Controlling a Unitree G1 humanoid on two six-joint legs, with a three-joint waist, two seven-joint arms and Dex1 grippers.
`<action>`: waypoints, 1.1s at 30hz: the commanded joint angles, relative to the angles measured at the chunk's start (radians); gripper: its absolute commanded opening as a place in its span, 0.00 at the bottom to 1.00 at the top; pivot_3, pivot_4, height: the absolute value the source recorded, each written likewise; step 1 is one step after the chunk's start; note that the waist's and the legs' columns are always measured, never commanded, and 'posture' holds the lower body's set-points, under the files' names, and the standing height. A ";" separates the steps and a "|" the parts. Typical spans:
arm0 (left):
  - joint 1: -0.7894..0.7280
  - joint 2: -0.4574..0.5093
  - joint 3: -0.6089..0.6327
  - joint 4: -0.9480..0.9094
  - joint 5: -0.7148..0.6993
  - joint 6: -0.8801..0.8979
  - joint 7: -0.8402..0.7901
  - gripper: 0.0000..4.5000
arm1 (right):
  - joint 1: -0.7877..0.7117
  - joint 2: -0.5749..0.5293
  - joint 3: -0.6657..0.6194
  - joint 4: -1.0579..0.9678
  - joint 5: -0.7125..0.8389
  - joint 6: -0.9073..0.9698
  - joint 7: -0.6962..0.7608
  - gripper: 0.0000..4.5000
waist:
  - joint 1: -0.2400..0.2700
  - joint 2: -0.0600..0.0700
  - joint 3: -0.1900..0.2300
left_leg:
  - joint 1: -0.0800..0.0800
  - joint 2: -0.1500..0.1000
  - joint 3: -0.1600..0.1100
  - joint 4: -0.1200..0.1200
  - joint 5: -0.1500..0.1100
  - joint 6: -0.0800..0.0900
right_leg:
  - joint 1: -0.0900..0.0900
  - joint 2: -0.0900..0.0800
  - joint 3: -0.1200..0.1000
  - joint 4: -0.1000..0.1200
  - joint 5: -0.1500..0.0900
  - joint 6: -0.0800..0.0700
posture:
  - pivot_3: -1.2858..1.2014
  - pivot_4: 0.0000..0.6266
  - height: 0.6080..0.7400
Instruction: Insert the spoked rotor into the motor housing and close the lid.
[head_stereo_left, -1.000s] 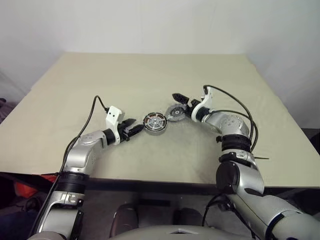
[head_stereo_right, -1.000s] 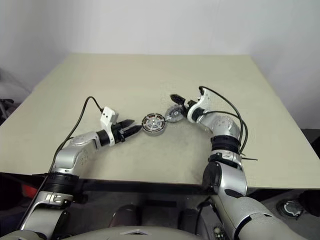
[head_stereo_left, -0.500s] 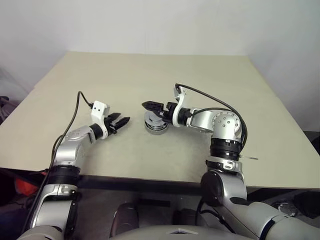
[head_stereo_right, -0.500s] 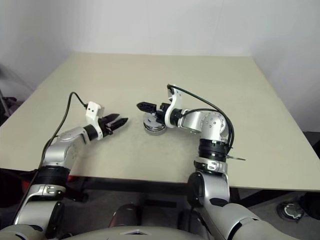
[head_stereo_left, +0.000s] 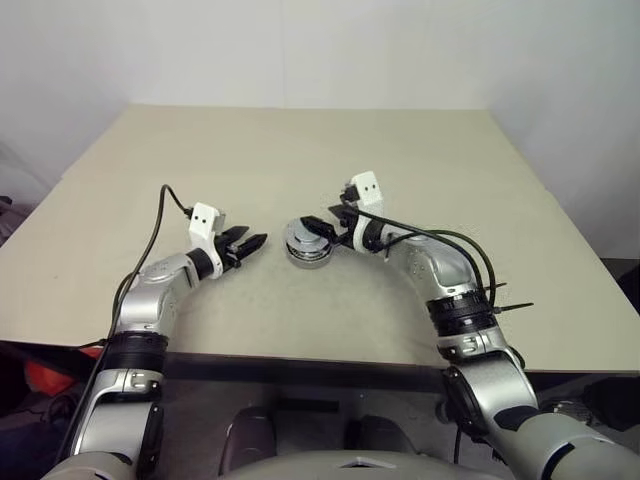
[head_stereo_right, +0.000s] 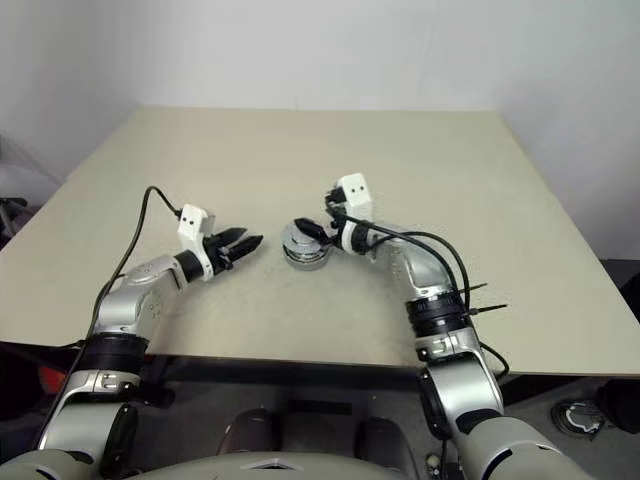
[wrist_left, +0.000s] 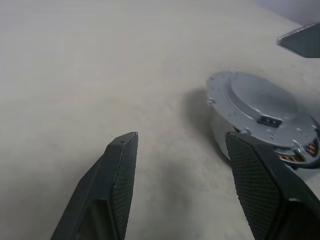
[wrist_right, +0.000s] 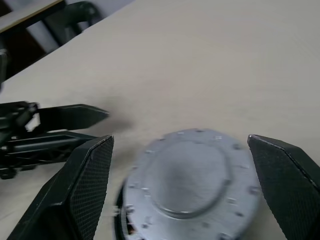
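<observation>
1. Motor housing (head_stereo_left: 308, 243) sits mid-counter (head_stereo_left: 300, 150), silvery lid (wrist_left: 262, 107) on top, copper windings showing at its side.
2. Right fingers (head_stereo_left: 322, 222) spread wide over the lid, holding nothing.
3. Left fingers (head_stereo_left: 247, 243), parted and empty, hover just left of it.

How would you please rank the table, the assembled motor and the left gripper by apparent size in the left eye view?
1. table
2. and 3. left gripper and assembled motor: these look about alike, so no ranking between them.
</observation>
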 joint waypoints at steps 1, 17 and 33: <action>0.012 -0.016 -0.011 -0.053 -0.004 0.007 0.007 0.66 | -0.022 0.017 0.016 0.007 -0.022 -0.046 0.014 0.99 | 0.000 0.000 0.000 | 0.000 0.000 0.000 0.000 0.000 0.000 | 0.000 0.000 0.000 0.000 -0.002 -0.003 | 0.52 0.00 1.00; 0.061 -0.035 -0.014 -0.100 -0.003 0.008 0.049 0.66 | -0.052 0.078 0.022 0.226 -0.110 -0.194 0.021 0.99 | -0.001 0.000 0.000 | 0.000 0.002 0.000 0.004 0.000 0.001 | 0.001 0.000 -0.001 0.001 0.000 -0.005 | 0.52 0.00 1.00; 0.046 -0.016 0.010 -0.082 -0.004 0.002 0.058 0.66 | -0.023 0.031 0.105 0.286 -0.270 -0.394 0.080 0.70 | -0.001 0.000 0.000 | 0.001 0.002 0.000 0.005 0.000 0.000 | 0.002 0.001 -0.001 0.002 0.000 -0.006 | 0.52 0.00 1.00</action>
